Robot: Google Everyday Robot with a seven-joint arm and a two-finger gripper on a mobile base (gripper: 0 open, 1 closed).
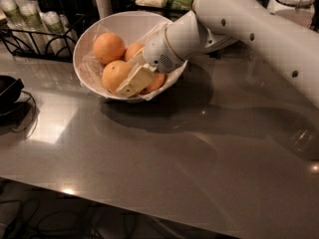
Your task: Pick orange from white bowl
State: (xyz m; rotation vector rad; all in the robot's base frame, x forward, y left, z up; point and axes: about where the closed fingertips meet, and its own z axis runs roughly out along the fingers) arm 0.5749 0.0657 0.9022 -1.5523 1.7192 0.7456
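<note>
Grey counter [174, 173] fills my view, with a black wire rack [35, 34] of cups at the far left. Right of it sits the white bowl [124, 24], plastic-lined and holding several oranges. My end effector [135, 80] is down inside the bowl, lying against the right side of the front orange [115, 75]. Whether it is clenched or released I cannot tell. The white arm [249, 29] runs off to the right.
</note>
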